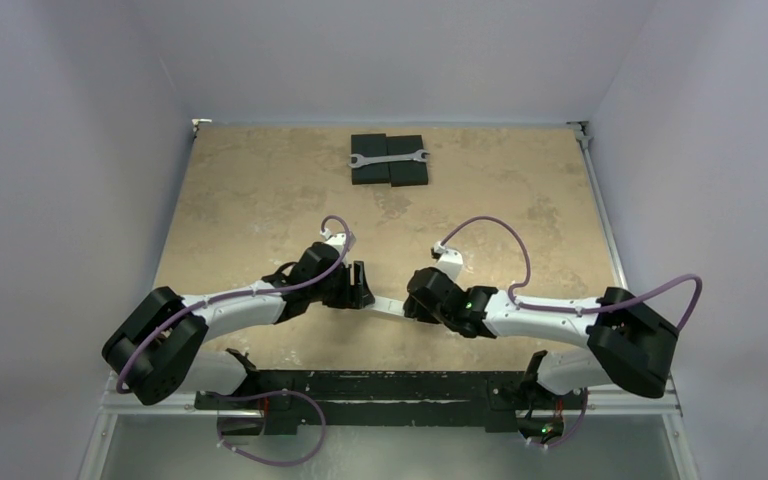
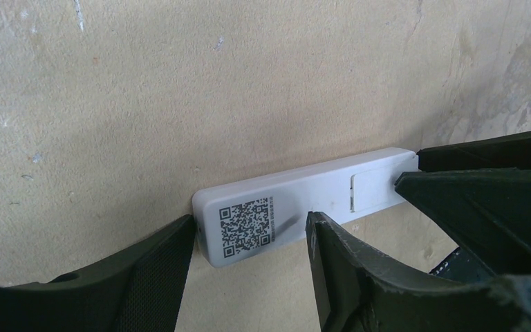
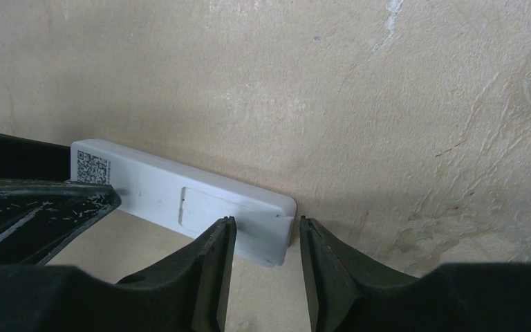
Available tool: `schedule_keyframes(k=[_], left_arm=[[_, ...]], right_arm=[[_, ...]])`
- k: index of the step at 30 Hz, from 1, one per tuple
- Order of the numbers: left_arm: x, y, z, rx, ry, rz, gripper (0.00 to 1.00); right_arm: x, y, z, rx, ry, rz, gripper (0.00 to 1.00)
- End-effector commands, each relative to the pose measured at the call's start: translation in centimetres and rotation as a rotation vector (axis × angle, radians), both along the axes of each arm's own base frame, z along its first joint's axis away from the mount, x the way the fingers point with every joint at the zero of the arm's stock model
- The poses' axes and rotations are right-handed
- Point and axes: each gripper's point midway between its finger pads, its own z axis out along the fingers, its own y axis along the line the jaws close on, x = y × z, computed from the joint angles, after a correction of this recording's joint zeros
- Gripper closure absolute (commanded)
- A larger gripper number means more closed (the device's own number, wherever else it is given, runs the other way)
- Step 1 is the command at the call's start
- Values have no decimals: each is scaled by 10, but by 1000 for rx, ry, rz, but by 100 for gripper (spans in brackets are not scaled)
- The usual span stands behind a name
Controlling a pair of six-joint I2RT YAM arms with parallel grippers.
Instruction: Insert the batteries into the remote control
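Observation:
The remote control (image 1: 388,305) lies back-up on the table between my two arms, its QR label (image 2: 245,227) and its seated battery cover (image 2: 373,190) showing. My left gripper (image 2: 252,228) is open astride the QR end: one finger rests against the end face and the other stands in front of the body. My right gripper (image 3: 264,225) is open astride the other end of the remote control (image 3: 152,183), one finger in front of the cover and the other just past the end with a small gap. The batteries are out of view.
A silver wrench (image 1: 388,157) lies across two black blocks (image 1: 389,174) at the back middle of the tan table (image 1: 260,190). Grey walls enclose the table on three sides. The arms' bases stand on a black rail (image 1: 380,385) at the near edge.

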Motion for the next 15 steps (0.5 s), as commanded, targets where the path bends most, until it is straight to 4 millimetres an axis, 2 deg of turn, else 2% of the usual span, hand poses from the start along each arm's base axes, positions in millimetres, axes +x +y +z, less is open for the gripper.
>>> schedule_keyframes(k=[1, 11, 15], left_arm=[[1, -3, 1, 2, -8, -20, 39], [1, -3, 0, 2, -6, -20, 39], [1, -3, -1, 2, -4, -19, 39]], right_arm=[[3, 6, 4, 15, -7, 9, 53], [0, 3, -1, 11, 5, 6, 54], [-2, 1, -4, 6, 12, 6, 61]])
